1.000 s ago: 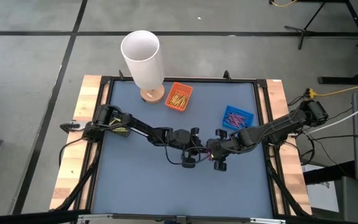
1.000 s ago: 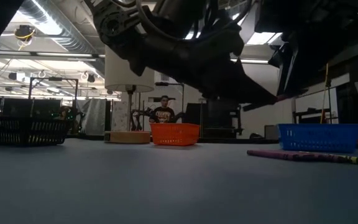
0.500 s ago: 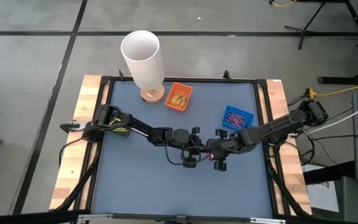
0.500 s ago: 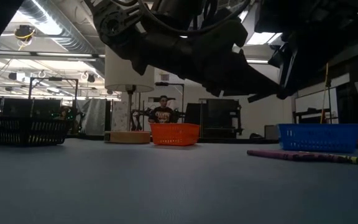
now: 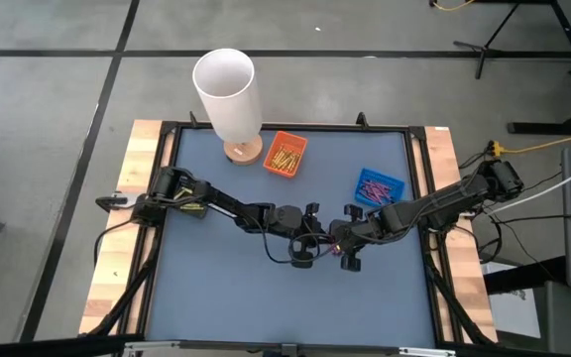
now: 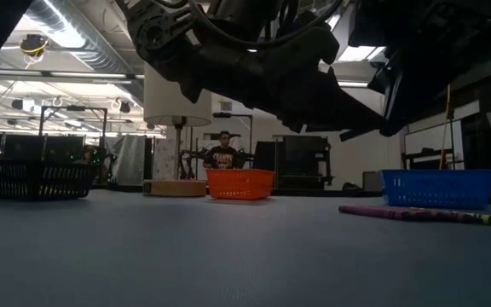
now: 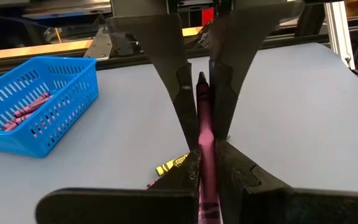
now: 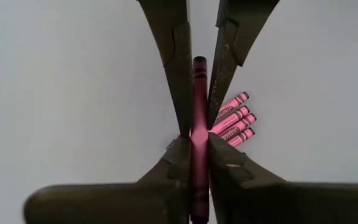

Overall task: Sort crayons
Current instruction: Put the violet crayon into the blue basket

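Note:
Above the middle of the table a purple crayon (image 7: 202,124) hangs in the air between both grippers. My left gripper (image 5: 321,241) reaches in from the table's left and is shut on it. My right gripper (image 5: 340,248) reaches in from the right and is shut on the same crayon. Under them a small bunch of purple crayons (image 8: 234,118) and a yellow crayon (image 7: 171,165) lie flat on the table. An orange tray (image 5: 285,154) holds yellow crayons and a blue tray (image 5: 378,185) holds purple ones. My left gripper pinches the crayon's near part (image 7: 206,186) between its two fingers, coming nearly level from the table's left. The crayon runs along the fingers, sticks out past their tips and hangs clear of the table. My right gripper pinches the same crayon's other part (image 8: 195,134) between its two fingers, slanting down from the table's right. The crayon runs along these fingers too, and its end (image 8: 199,65) sits between the left fingers (image 8: 178,81).
A white cylinder (image 5: 228,89) on a wooden base stands at the far left, beside the orange tray. In the low view another purple crayon (image 6: 412,212) lies on the table in front of the blue tray (image 6: 437,188). A person shows in the room beyond the table.
My right gripper's fingers have shut on the purple crayon that my left gripper holds. Both arms have stayed in place, and the crayon has stayed lifted between them.

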`<control>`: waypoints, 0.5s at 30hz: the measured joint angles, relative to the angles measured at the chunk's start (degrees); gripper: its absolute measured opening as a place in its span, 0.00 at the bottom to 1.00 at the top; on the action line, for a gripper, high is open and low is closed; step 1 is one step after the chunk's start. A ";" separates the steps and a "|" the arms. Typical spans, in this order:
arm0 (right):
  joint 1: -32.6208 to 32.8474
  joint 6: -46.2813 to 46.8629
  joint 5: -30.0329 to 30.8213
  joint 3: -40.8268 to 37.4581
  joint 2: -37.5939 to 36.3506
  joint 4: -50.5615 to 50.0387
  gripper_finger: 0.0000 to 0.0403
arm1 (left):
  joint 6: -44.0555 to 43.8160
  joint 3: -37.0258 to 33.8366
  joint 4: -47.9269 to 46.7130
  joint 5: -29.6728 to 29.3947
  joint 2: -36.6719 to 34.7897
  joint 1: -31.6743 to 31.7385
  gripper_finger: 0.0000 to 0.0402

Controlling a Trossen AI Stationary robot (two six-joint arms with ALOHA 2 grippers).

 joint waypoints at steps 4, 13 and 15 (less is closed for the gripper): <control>0.00 -0.11 0.00 0.00 0.00 0.18 0.12 | 0.04 0.00 0.05 0.04 0.00 0.00 0.03; 0.00 -0.06 0.00 0.00 0.00 0.08 0.04 | 0.02 0.00 0.01 -0.12 0.00 0.00 0.03; 0.00 -0.05 0.00 0.00 0.00 0.07 0.04 | 0.02 0.00 0.01 -0.12 0.00 0.00 0.03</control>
